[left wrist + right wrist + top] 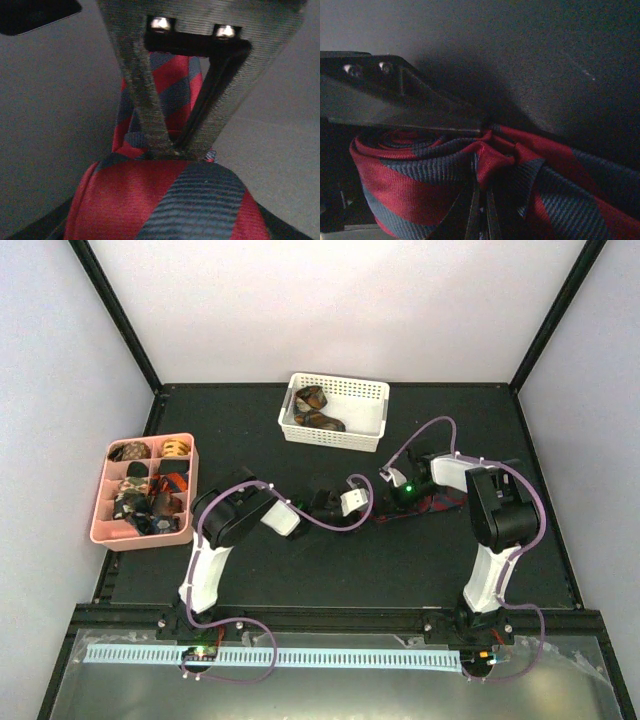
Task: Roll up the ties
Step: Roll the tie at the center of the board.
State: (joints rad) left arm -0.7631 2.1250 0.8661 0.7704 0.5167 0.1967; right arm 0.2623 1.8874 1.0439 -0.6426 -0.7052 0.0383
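A dark red tie with blue-black stripes (pixel 125 195) lies on the black mat between the two arms, partly wound into a coil (pixel 405 165). My left gripper (pixel 175 150) has its fingers drawn to a narrow V, the tips pinched into the fabric at the coil's top edge. The loose strip (pixel 172 85) runs on behind them. My right gripper (pixel 479 220) is shut on a bunched fold of the same tie beside the coil. From above, both grippers (pixel 368 510) (pixel 388 502) meet at mid-table and cover most of the tie.
A pink compartment tray (pixel 100 515) holding several rolled ties stands at the left. At the back is a white basket (pixel 370 392) with loose patterned ties (pixel 318 412). Purple cables (pixel 425 435) loop over both arms. The left gripper's dark plate (pixel 395 102) shows above the coil.
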